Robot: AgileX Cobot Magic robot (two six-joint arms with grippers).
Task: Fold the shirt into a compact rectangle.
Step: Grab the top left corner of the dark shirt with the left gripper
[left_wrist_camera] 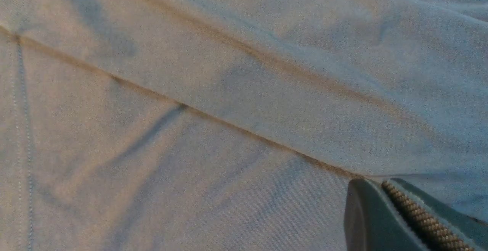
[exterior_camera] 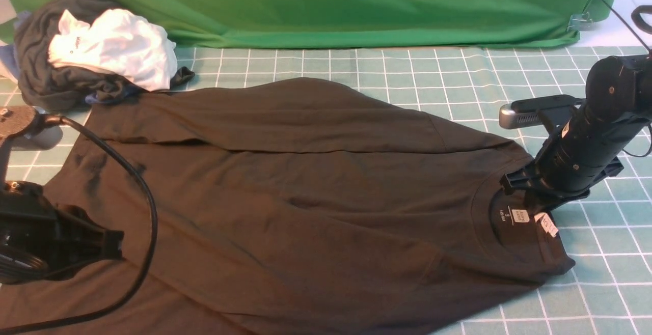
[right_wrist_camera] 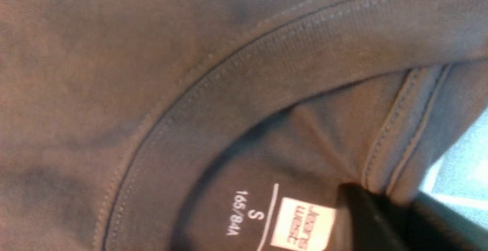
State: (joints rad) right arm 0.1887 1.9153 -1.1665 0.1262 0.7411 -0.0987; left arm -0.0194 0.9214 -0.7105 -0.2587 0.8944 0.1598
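Note:
The dark brown-black shirt (exterior_camera: 305, 187) lies spread on the checked mat, neck toward the right, with one side folded over its upper part. My right gripper (exterior_camera: 532, 205) is at the neck opening beside the white neck label (exterior_camera: 519, 216). In the right wrist view this gripper (right_wrist_camera: 381, 197) is closing on the collar band, next to the label (right_wrist_camera: 303, 224). My left gripper (exterior_camera: 114, 246) is raised above the mat near the shirt's hem end. In the left wrist view its jaws (left_wrist_camera: 375, 184) are shut, pinching the fabric where a fold edge (left_wrist_camera: 228, 123) meets the tips.
A small white shirt (exterior_camera: 117, 45) and a dark grey garment (exterior_camera: 46, 80) are bunched at the back left. A black cable (exterior_camera: 145, 197) loops over the shirt's left part. A green cloth (exterior_camera: 356, 4) hangs behind the mat (exterior_camera: 601, 274).

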